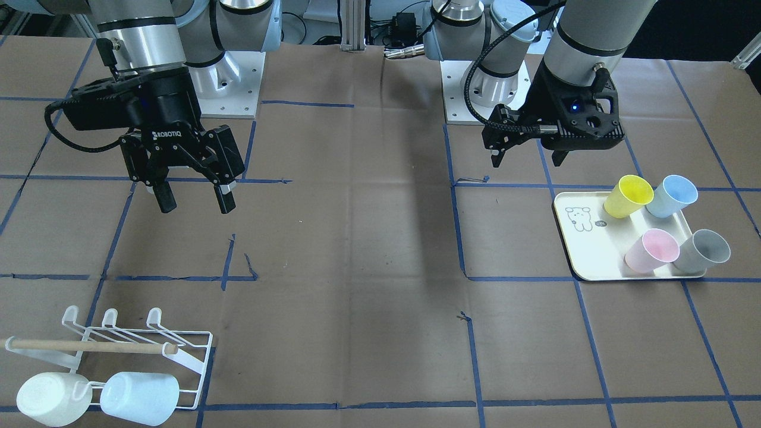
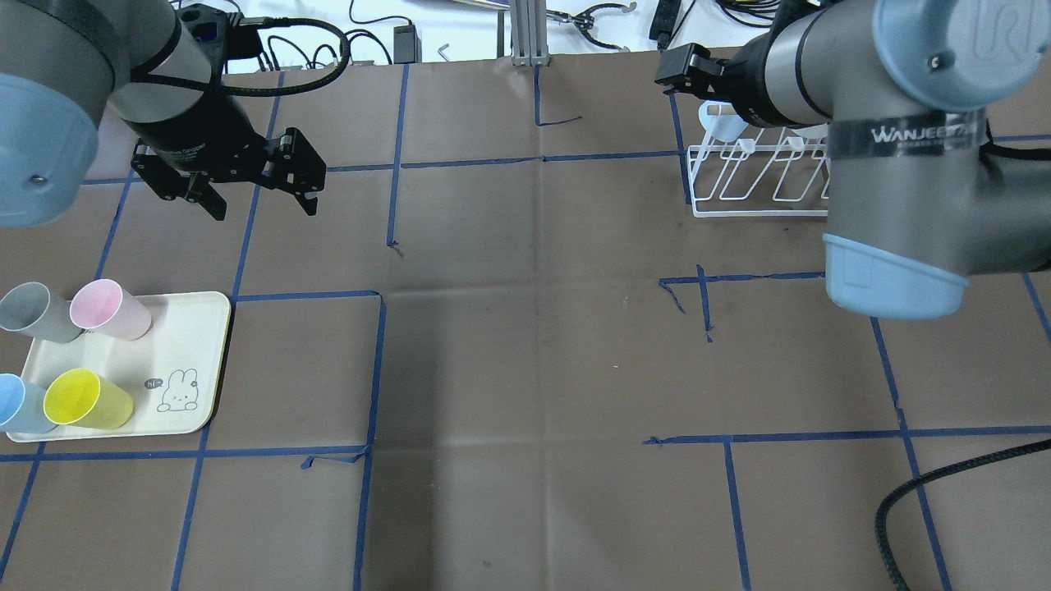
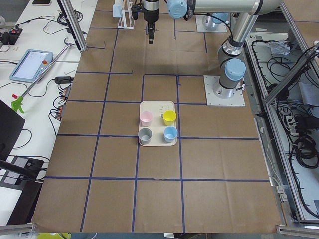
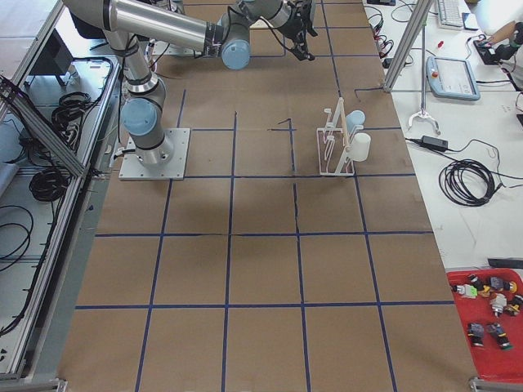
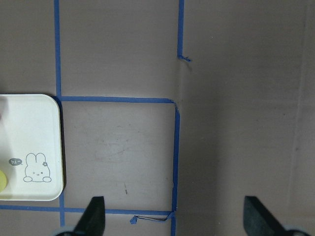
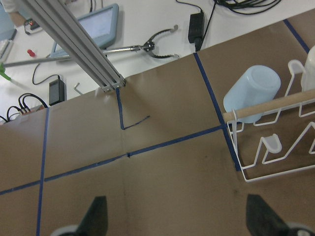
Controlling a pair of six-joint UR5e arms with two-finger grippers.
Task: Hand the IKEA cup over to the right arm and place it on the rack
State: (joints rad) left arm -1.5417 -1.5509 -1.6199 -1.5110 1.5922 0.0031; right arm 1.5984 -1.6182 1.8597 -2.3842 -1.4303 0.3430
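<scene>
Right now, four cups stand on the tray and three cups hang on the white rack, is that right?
Not quite. The tray does carry four cups, but the white rack holds only two: a white cup and a pale blue cup. The front-facing view shows it.

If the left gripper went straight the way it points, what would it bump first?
Probably just the table, on bare brown paper by a blue tape line. The left gripper points down, and the bunny tray lies off to one side.
</scene>
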